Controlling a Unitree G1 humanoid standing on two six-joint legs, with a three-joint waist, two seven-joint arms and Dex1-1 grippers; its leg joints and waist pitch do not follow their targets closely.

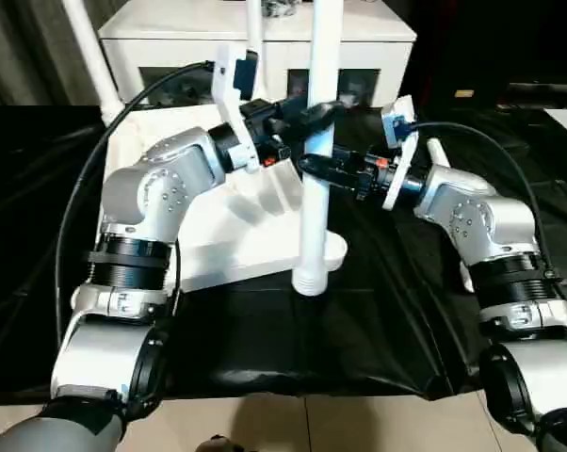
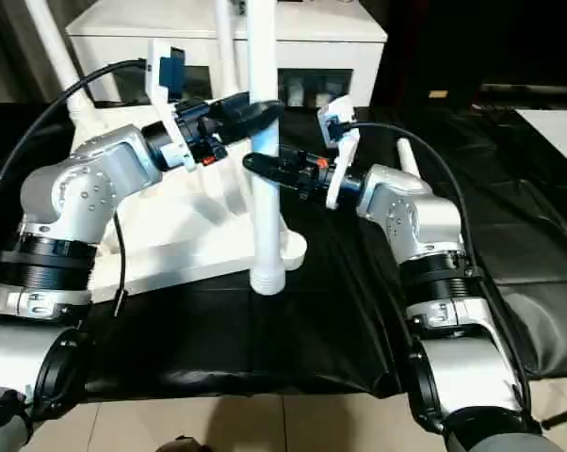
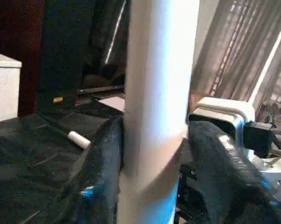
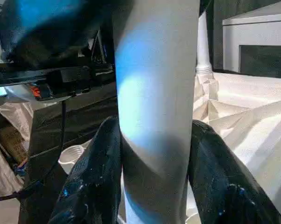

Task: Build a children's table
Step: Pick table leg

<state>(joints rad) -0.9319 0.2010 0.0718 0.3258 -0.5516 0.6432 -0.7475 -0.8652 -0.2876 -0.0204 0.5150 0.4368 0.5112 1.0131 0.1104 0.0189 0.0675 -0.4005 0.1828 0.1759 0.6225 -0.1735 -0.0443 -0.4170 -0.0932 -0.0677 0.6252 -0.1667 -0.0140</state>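
Observation:
The children's table top (image 1: pixel 236 240) lies upside down on black cloth, ribs up. I hold one white leg (image 1: pixel 316 217) upright at its near right corner. The leg's ribbed lower end (image 1: pixel 309 280) hangs just in front of that corner's socket (image 1: pixel 332 250). My right gripper (image 1: pixel 314 169) is shut on the leg at mid-height, with its fingers (image 4: pixel 98 186) pressed to both sides. Just above it, my left gripper (image 1: pixel 314 117) stands open around the leg, with one finger (image 3: pixel 105 163) against it and the other barely clear. Two more legs (image 1: pixel 90 56) (image 1: pixel 254 33) stand at the far corners.
A white cabinet (image 1: pixel 170 42) with dark doors stands right behind the table top. Another loose leg (image 2: pixel 403 158) lies on the cloth behind my right forearm. A flat white board (image 2: pixel 558 121) sits at the far right. The cloth's front edge (image 1: pixel 293 386) drops to the floor.

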